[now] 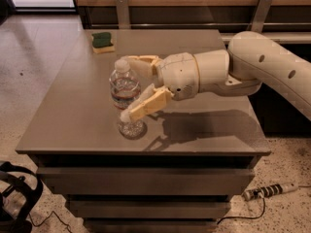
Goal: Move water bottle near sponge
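Plainly, the gripper (pixel 128 87) was spread apart, fingers straddling the upright bottle (pixel 122 95) on the table (pixel 68 110); the sponge (pixel 102 41) lay well apart.

— What's on the table (pixel 73 110)?
— Grey-brown top, drawers (pixel 146 178) beneath. Water bottle (pixel 124 84) upright near the front edge; sponge (pixel 102 41) well apart, by the far left corner.
— And the gripper (pixel 126 87)?
— Well above the table, fingers (pixel 150 101) spread either side of the water bottle.

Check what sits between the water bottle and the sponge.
Nothing: the camera view shows only bare table between water bottle and sponge. The gripper straddles the bottle, fingers open.
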Robot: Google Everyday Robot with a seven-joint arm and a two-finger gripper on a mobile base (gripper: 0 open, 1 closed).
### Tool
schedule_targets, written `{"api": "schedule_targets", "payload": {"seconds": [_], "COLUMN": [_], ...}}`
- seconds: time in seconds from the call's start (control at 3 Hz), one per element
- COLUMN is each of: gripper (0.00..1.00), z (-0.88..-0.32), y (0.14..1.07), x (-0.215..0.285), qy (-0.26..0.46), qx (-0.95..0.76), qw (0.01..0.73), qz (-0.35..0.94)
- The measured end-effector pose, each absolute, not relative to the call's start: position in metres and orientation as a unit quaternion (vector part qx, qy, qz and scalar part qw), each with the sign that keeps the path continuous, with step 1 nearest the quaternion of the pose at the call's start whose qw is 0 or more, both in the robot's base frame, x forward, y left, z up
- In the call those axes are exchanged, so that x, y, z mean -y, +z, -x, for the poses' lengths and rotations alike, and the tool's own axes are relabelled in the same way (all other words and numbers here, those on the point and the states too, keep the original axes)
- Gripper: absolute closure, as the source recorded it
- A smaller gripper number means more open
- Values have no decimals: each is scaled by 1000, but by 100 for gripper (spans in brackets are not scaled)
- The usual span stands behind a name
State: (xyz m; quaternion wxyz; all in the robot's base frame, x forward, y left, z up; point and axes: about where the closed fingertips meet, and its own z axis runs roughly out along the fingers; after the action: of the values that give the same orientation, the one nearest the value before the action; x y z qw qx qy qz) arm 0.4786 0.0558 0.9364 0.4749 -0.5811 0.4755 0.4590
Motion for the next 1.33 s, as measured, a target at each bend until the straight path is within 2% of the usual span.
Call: {"api": "schedule_targets", "payload": {"seconds": [1.0, 1.33], "gripper": [86, 100], "z": [-470, -469], "y": [941, 942], "x": [-68, -70], "qy": [460, 461], "qx": [-457, -456], "qw": [478, 478], "qz": [592, 593]}}
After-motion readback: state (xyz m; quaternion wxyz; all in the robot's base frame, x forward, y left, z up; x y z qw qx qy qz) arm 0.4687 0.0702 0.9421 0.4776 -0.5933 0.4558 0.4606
